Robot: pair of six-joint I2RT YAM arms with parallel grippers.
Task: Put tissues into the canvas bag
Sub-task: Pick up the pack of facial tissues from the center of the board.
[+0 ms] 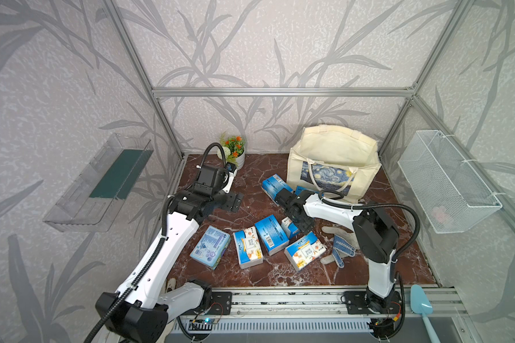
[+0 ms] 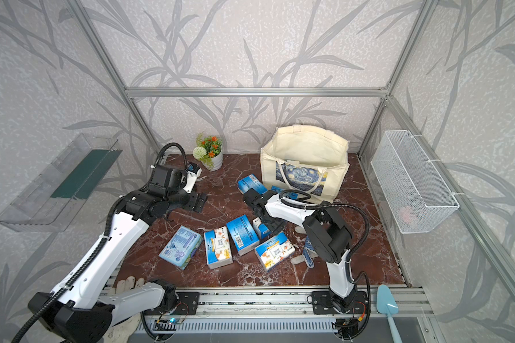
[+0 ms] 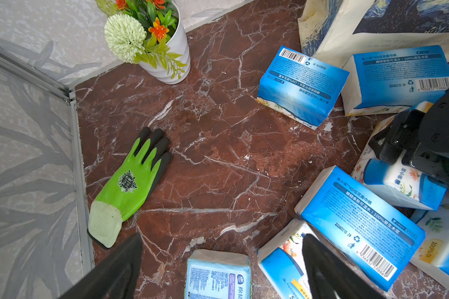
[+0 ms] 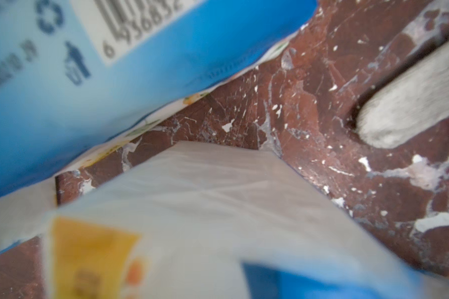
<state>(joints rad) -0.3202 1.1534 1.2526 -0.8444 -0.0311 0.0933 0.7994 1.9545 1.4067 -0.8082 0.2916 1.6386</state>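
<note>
Several blue and white tissue packs lie on the brown marble table, among them a paler blue one and others. Two more rest by the canvas bag, which stands open at the back right. My right gripper is down over a small pack; that pack fills the right wrist view, where the fingers are hidden. My left gripper hangs open and empty above the table at the left.
A flower pot stands at the back. A white-and-blue dotted glove lies right of the packs, a green glove by the left wall. A wire basket hangs on the right wall, a clear shelf on the left.
</note>
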